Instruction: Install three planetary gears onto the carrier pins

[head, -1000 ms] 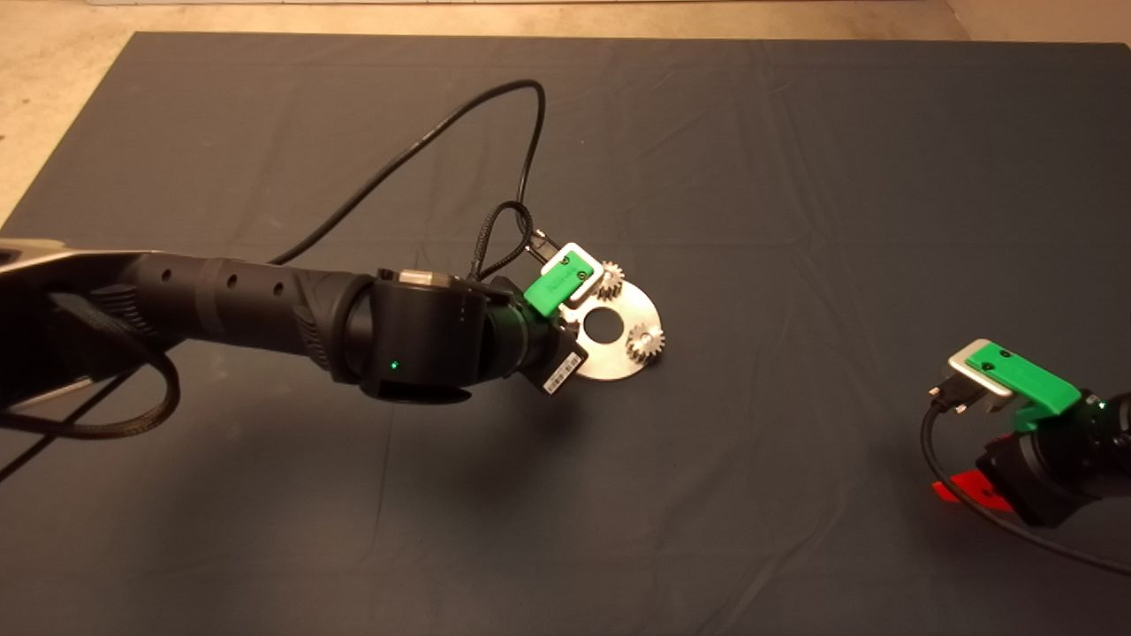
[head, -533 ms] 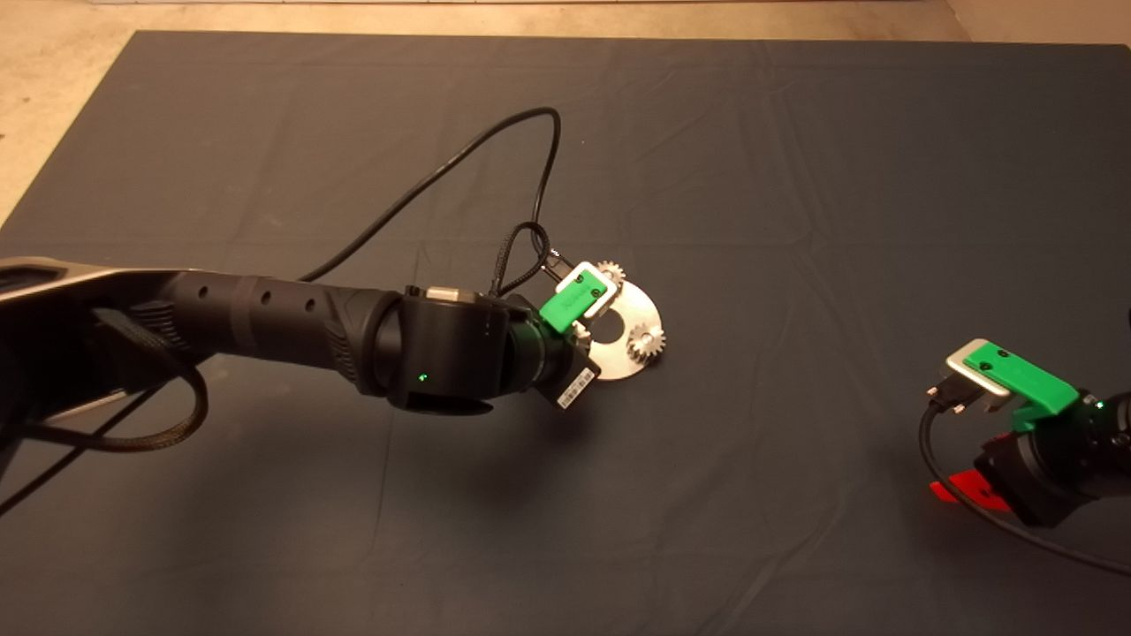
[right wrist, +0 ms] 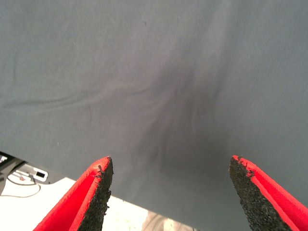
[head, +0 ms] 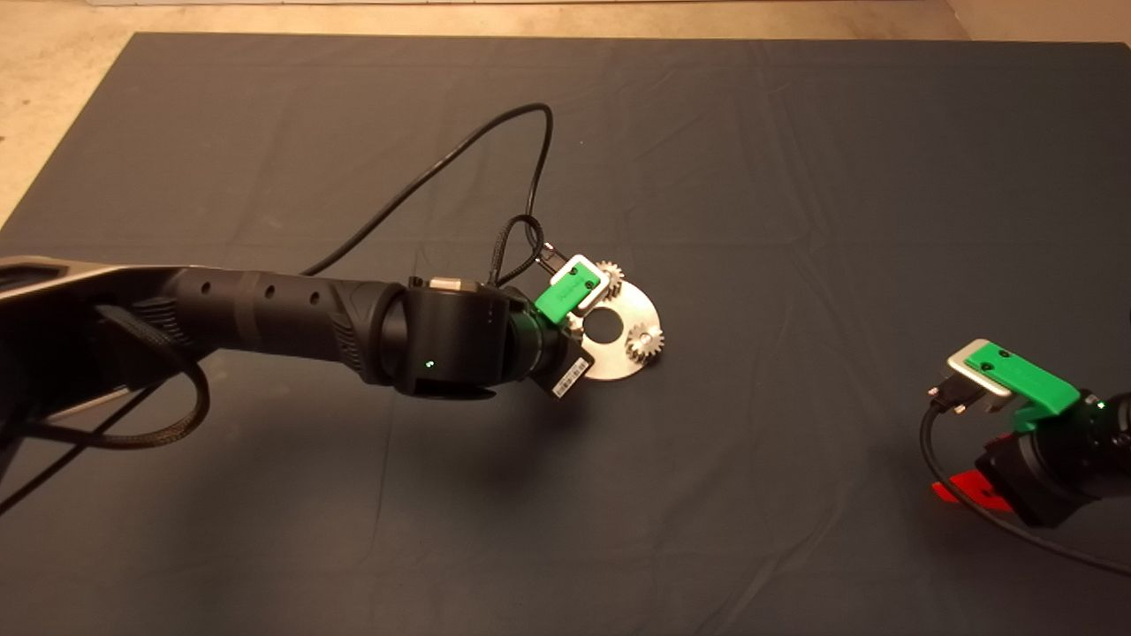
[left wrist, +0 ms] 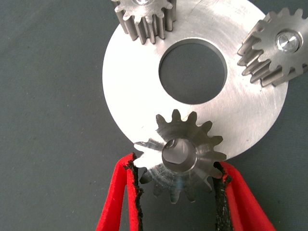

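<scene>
The left tool (left wrist: pixel 175 180) is clenched on one of the planetary gears, the third gear (left wrist: pixel 179 155), with a black pad (left wrist: pixel 134 185) pressed against the teeth on either side. That gear sits at the rim of the silver disc (left wrist: pixel 139 96), partly over the disc and partly out over the dark mat (left wrist: pixel 48 96); its bore is open and shows a pale glint inside, but whether it is already down on a carrier pin cannot be told. The other two gears are well apart from the tool, on the far side of the disc's central hole (left wrist: pixel 192 70): the second gear (left wrist: pixel 275 45) has a bright pin end (left wrist: pixel 288 42) showing in its centre, and the first gear (left wrist: pixel 144 17) is cut off by the picture's edge.

From the head view the left arm (head: pixel 265 314) reaches in over the middle of the worktop, and its green wrist block (head: pixel 570 291) covers the gripped gear and the fingers entirely; only the disc (head: pixel 627 305) and the two seated gears (head: pixel 645 340) (head: pixel 610 274) show there, lying near the centre of the mat (head: pixel 795 177). The left wrist view alone shows the grasp.

The right tool (right wrist: pixel 171 192) waits near the right edge of the worktop, its fingers spread wide over bare mat (right wrist: pixel 154 72), holding nothing.
</scene>
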